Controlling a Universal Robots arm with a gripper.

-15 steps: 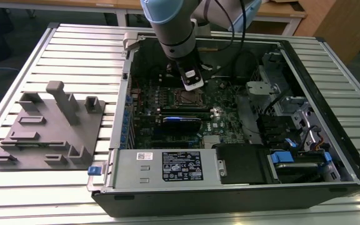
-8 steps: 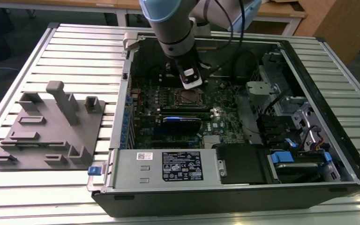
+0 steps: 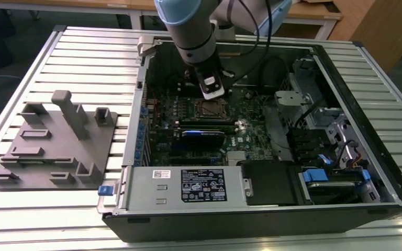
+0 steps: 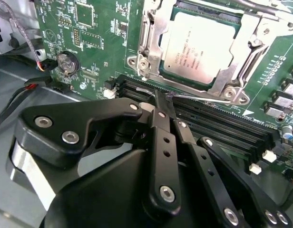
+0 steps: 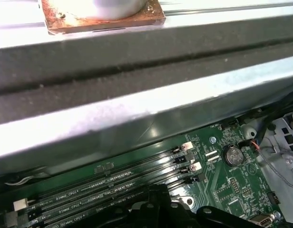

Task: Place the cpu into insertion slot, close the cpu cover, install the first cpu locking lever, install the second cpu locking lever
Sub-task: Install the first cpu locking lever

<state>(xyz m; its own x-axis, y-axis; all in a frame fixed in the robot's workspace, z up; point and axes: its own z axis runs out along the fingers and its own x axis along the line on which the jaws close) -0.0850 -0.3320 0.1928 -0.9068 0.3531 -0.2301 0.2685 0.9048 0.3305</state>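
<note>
Seeing the fingers (image 4: pixel 161 137) pinched narrow, we count one lever (image 4: pixel 203 99) at their tips, four memory slots (image 4: pixel 222 126) beneath, one cpu (image 4: pixel 203 45) under one closed cpu cover (image 4: pixel 249 40).

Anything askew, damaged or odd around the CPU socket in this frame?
Nothing stands out. The cpu sits square under the cpu cover, which lies flat over its edges. The shut pincer has its tip at the thin locking lever running along the socket's edge. No damage or loose parts show.

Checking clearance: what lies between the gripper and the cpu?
In the second wrist view, a thin silver lever rod and the cpu cover edge separate gripper from cpu.
</note>
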